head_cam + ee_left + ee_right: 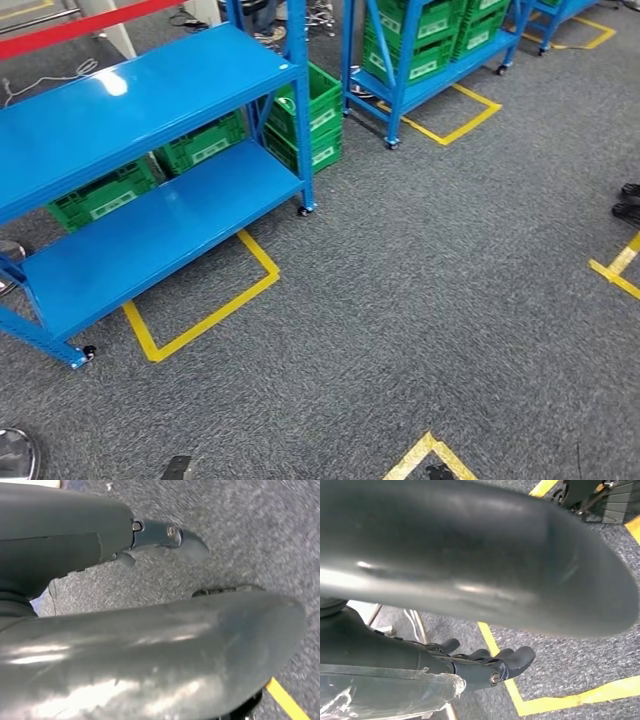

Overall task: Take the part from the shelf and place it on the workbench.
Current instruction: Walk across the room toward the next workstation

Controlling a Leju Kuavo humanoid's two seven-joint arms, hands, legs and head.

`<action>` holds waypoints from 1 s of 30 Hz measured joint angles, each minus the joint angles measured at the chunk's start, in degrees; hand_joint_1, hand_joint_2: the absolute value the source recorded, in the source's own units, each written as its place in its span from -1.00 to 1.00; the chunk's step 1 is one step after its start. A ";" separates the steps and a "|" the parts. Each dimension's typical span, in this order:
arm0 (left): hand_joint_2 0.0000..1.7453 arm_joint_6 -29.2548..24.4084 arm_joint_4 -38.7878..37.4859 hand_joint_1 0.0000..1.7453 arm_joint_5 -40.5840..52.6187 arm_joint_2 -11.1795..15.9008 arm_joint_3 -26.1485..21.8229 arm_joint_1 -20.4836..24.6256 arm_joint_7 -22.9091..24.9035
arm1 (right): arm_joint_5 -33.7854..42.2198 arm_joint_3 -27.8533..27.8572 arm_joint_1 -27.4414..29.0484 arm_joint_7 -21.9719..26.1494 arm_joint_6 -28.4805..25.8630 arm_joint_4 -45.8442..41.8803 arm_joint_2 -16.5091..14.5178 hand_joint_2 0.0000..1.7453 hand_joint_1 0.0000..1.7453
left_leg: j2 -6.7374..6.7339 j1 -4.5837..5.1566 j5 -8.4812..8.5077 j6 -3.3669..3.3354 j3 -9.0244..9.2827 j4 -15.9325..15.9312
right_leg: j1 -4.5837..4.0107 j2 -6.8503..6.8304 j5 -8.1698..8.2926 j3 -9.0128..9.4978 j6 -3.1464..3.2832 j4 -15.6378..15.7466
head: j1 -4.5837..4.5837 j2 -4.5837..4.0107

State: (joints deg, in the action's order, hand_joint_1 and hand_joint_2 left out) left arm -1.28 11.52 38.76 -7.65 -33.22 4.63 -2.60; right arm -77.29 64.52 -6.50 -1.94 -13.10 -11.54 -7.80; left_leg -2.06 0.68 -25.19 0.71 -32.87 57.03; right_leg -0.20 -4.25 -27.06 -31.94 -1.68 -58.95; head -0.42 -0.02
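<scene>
Both arms hang beside the body for walking, the left hand (166,537) and right hand (490,662) holding nothing with fingers loosely extended, while the blue shelf (143,110) at ten o'clock shows no discernible part.

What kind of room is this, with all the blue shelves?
Probably a warehouse or factory storeroom: blue metal shelves on wheels, green plastic crates stacked under them, and yellow tape marking parking spots on the grey carpet.

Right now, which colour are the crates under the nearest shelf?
Green, with pale labels; the crates sit behind the blue shelf, best seen in the head view.
</scene>
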 joint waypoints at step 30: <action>-1.00 -0.05 0.00 -1.00 1.03 0.15 0.00 0.13 -0.04 | -0.07 -0.02 -0.01 0.07 -0.10 0.00 -0.11 -1.00 -1.00 | -0.89 -0.04 0.17 0.40 0.12 -0.08 | 0.04 -0.28 0.10 0.12 0.12 0.13 | 0.28 0.00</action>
State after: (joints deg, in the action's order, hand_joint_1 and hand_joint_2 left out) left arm -1.33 11.52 39.79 -7.51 -33.22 4.76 -2.64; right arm -77.35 64.51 -6.51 -1.87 -13.20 -11.54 -7.91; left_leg -2.95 0.64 -25.03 1.11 -32.76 56.95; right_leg -0.16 -4.53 -26.96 -31.82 -1.56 -58.83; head -0.14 -0.02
